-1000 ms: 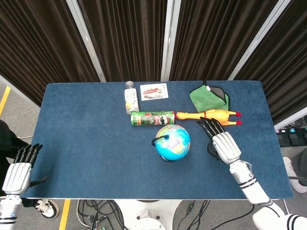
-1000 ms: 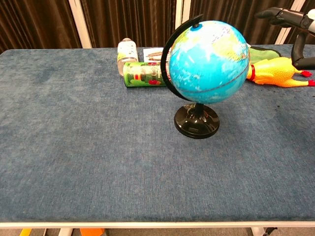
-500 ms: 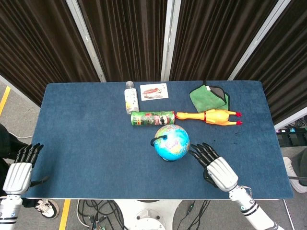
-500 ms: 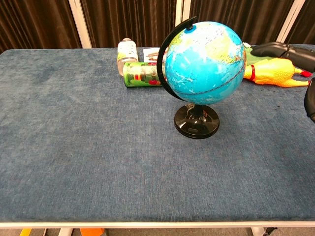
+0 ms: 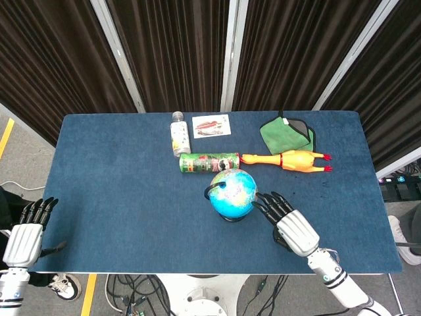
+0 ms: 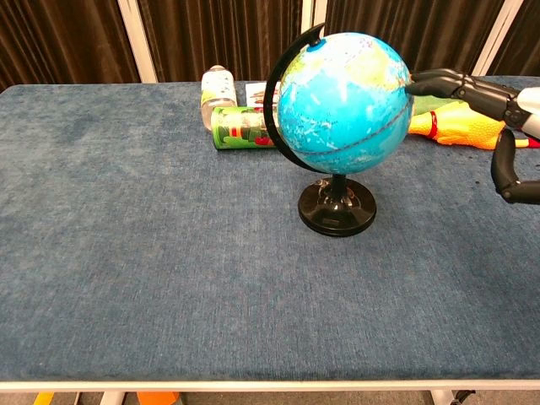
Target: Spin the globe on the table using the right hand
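Just in front of the green can (image 5: 209, 162), near the middle of the blue surface (image 5: 118, 191), stands the globe (image 6: 342, 103) on a round black base (image 6: 337, 207) with a black arc (image 6: 278, 80) curving over its left side. It looks light and hollow, a smooth hard ball that should turn easily on its tilted axle, while the small base may slide or tip if pushed too hard. A sideways brush along the ball's widest part, well above the base, seems the best way to turn it; there is no need to grip it. To the right of the globe, the right hand (image 5: 288, 222) reaches in with its fingers (image 6: 439, 82) stretched out and slightly apart, holding nothing; the tips meet or nearly meet the upper right side of the ball, though actual contact is hard to confirm. Far to the left of the globe, off the surface's edge, the left hand (image 5: 25, 234) hangs with fingers straight and empty.
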